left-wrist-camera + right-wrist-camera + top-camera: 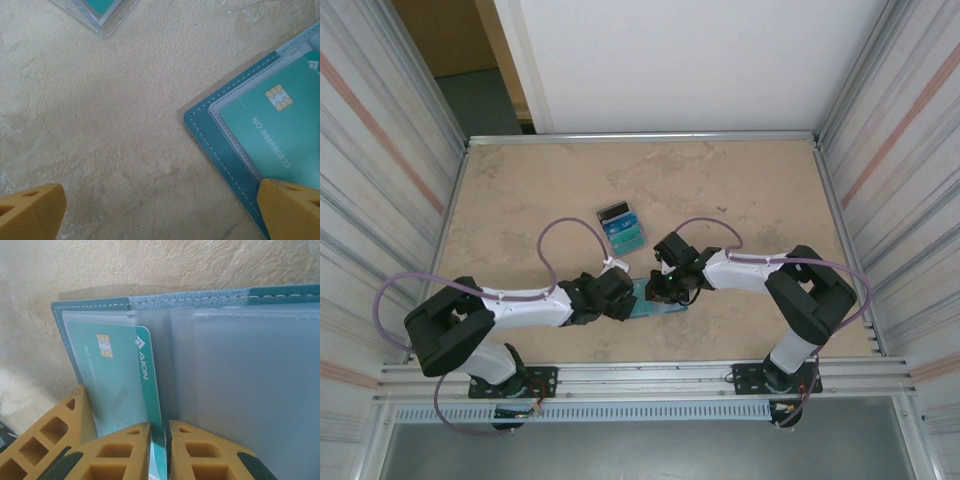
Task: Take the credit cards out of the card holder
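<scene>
Right hand (160, 435), nearest the lens, stands narrow, not yet closed on the near end of the teal credit card (117, 375). Its long axis runs straight away from that hand. One long edge juts from the left pocket toward the fold of the open card holder (240, 380), so the draw is judged to go that way. Left hand (162, 207) gapes wide and empty, one fingertip over the holder's corner. From above, arms mask the fingertips, and cards (620, 228) in a clear plastic case lie farther up the table (750, 190).

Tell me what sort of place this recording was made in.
Probably a purpose-built robot test cell, not a home or shop: a beige tabletop boxed in by corrugated metal walls, with aluminium rails along the near edge.
</scene>
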Motion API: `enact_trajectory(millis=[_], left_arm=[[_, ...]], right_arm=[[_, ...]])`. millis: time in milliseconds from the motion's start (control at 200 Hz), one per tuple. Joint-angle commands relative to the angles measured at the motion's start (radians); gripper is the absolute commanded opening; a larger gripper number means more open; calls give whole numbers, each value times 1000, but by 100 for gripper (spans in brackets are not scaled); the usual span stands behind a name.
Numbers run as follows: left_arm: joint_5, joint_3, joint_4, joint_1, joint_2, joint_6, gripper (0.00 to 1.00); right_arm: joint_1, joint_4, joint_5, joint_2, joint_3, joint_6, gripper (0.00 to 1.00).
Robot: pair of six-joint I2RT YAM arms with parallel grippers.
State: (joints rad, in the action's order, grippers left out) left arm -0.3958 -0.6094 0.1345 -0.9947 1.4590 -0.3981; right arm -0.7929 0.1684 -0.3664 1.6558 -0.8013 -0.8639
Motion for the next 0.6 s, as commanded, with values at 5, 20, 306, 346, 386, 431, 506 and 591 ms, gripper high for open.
enact_trajectory(millis=[5,20,306,346,386,431,506,591], left_arm=[[-20,-14,59,-3,20,-6,99],[-21,-15,60,-2,19,-5,99],[-18,-14,73,-2,18,-9,99],[-18,-16,73,-2,17,-9,99],[-17,-16,73,-2,18,-8,99],[-14,-17,73,-2,18,-9,99],[-12,-18,73,-2,20,-8,99],[-12,-19,74,-2,18,-8,99]], right_arm=[[17,-80,-72,6,44,-39,16],[19,-92,-79,4,49,-42,16],[52,-257,-182,-22,120,-79,14],[54,-265,-188,-23,123,-81,12],[56,-270,-191,-25,127,-81,12],[61,-277,-196,-28,131,-81,10],[65,-286,-200,-32,139,-85,9],[76,-293,-202,-40,151,-87,7]])
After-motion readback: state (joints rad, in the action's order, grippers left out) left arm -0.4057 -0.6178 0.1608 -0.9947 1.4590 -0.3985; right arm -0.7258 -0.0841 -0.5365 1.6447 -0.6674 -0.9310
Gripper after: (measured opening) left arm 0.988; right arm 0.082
